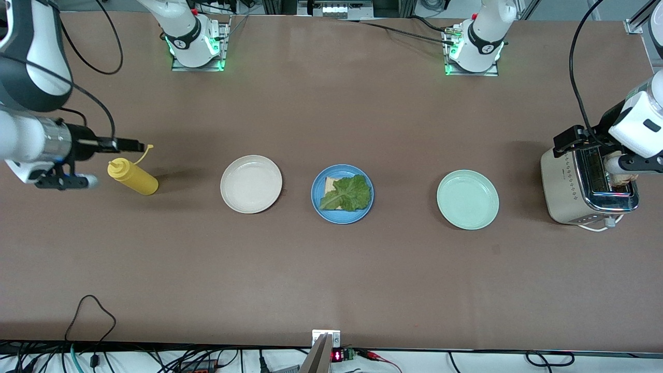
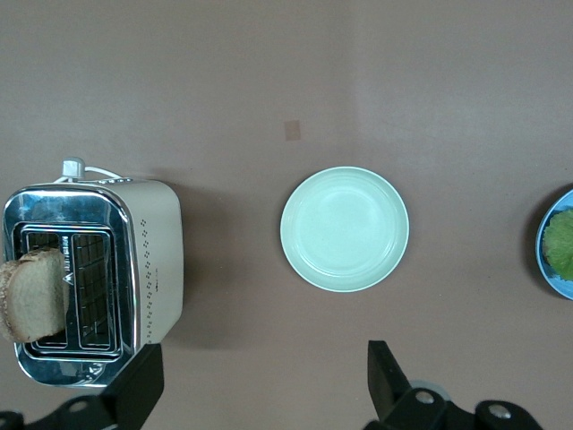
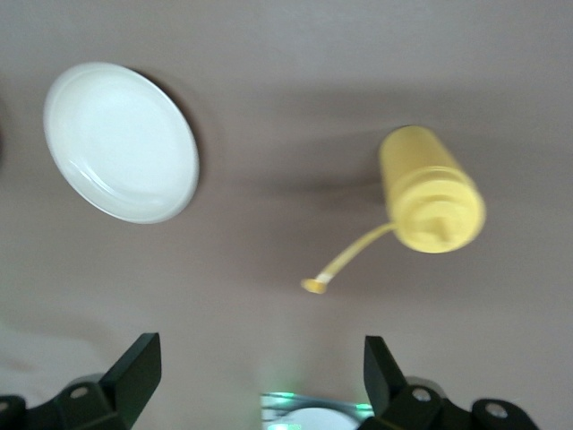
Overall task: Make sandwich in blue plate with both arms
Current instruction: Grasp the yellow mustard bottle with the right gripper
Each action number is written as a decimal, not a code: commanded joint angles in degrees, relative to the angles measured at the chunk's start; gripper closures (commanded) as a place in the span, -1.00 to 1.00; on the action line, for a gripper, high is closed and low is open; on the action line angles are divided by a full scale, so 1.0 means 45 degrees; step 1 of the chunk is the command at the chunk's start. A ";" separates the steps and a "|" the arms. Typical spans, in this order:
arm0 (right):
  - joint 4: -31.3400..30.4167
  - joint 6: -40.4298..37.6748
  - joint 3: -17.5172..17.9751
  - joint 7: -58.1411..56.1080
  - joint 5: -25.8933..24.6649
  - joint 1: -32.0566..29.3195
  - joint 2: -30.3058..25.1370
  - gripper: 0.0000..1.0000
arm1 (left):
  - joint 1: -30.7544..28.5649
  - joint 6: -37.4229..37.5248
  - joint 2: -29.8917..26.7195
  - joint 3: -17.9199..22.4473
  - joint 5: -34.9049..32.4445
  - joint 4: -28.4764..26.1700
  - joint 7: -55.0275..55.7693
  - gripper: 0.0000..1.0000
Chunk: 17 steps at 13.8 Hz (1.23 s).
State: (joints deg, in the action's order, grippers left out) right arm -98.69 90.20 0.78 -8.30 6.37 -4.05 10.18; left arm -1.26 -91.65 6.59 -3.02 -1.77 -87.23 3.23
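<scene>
The blue plate (image 1: 316, 201) lies mid-table, between a cream plate and a mint plate. On it rests one slice of toasted bread (image 1: 329, 182) with a ruffled lettuce leaf (image 1: 348, 194) on top. A second slice (image 1: 619, 178) stands up out of a toaster slot; the left wrist view shows this slice (image 2: 32, 296) too. My left gripper (image 1: 567, 141) hangs open over the toaster's edge, its fingers (image 2: 386, 377) wide apart with nothing between them. My right gripper (image 1: 124, 143) is open and empty in the air above a yellow squeeze bottle, its fingertips (image 3: 136, 367) spread.
The silver toaster (image 1: 570, 191) stands at the left arm's end of the table. The mint plate (image 1: 467, 200) and cream plate (image 1: 251, 184) hold nothing. The yellow bottle (image 1: 132, 177) stands at the right arm's end with its cap (image 3: 313, 286) dangling open.
</scene>
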 commanded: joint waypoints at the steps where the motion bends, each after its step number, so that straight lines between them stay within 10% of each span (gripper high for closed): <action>1: -0.3139 0.1924 0.0334 -0.3608 -0.0652 -0.1263 -0.2044 -1.00 | 0.0046 -0.0122 -0.0565 0.0065 -0.0036 -0.0479 -0.0056 -1.00; 7: -0.4609 0.5166 0.0373 -1.3005 -0.0071 -0.3707 -0.2184 -1.00 | 0.0046 -0.0024 -0.0625 0.0064 -0.0095 -0.0558 0.0317 -1.00; 17: -0.4963 0.6753 0.0373 -2.3674 0.6295 -0.5954 0.0567 -1.00 | -0.0150 0.0015 -0.0918 0.0065 -0.0056 -0.0888 0.0220 -1.00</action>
State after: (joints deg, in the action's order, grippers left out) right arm -121.47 120.47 1.21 -109.11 31.15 -28.78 11.08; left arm -1.68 -91.42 4.60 -2.72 -1.77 -88.61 4.24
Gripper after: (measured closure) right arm 0.000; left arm 0.000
